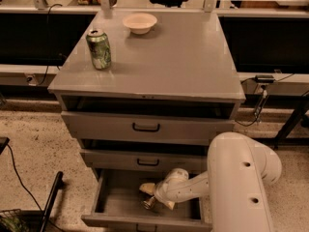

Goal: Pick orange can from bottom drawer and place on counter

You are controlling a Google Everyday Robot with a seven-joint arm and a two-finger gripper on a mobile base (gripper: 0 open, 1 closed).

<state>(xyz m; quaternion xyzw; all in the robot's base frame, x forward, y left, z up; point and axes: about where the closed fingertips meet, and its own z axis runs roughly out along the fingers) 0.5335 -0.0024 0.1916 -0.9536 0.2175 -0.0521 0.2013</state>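
Observation:
The bottom drawer (116, 208) is pulled out at the foot of the grey cabinet. My gripper (155, 197) reaches into it from the right, on the end of the white arm (236, 182). Its two beige fingers (146, 188) stand apart, so it is open. The orange can (148, 204) lies in the drawer right at the fingertips; only its silver end and a little of its side show. I cannot tell whether the fingers touch it. The counter (174, 57) is the cabinet's flat grey top.
A green can (99, 49) stands on the counter's left side and a white bowl (140, 22) at its back. Two upper drawers with black handles (146, 127) sit slightly ajar. A black cable and a black pole (50, 201) lie on the speckled floor at left.

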